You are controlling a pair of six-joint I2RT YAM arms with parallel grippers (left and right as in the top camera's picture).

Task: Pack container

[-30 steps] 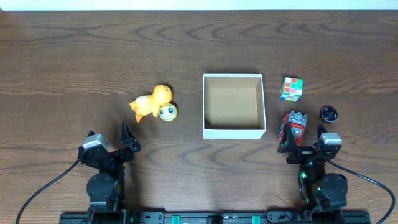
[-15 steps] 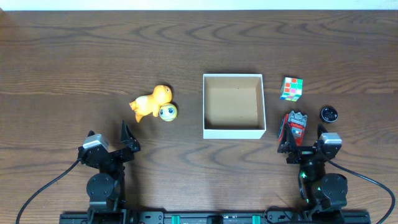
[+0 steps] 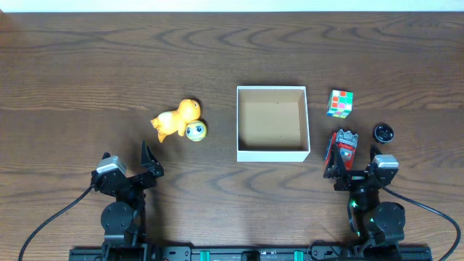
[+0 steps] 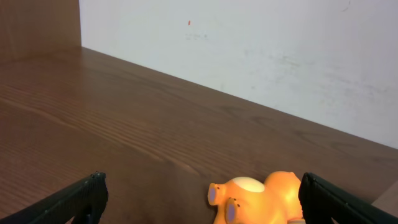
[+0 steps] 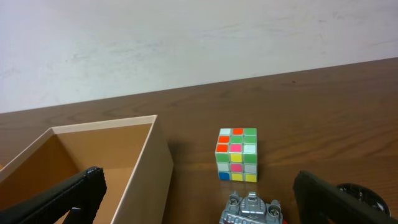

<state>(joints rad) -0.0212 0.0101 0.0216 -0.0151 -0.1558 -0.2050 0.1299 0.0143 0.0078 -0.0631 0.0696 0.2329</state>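
The container (image 3: pixel 272 154), a square shallow white box with a brown inside, stands at the table's middle; its wall (image 5: pixel 151 177) also shows in the right wrist view. An orange toy animal (image 3: pixel 174 119) (image 4: pixel 264 198) lies to its left, touching a small yellow-green ball with a face (image 3: pixel 195 130). To the box's right are a colourful puzzle cube (image 3: pixel 338 103) (image 5: pixel 236 154) and a red and grey robot toy (image 3: pixel 344 146) (image 5: pixel 252 211). My left gripper (image 3: pixel 127 162) (image 4: pixel 202 208) is open, just short of the orange toy. My right gripper (image 3: pixel 354 164) (image 5: pixel 199 208) is open, with the robot toy just ahead of it.
A small black round object (image 3: pixel 383 133) (image 5: pixel 362 194) lies right of the robot toy. Both arm bases sit at the table's near edge. A pale wall rises behind the table's far edge.
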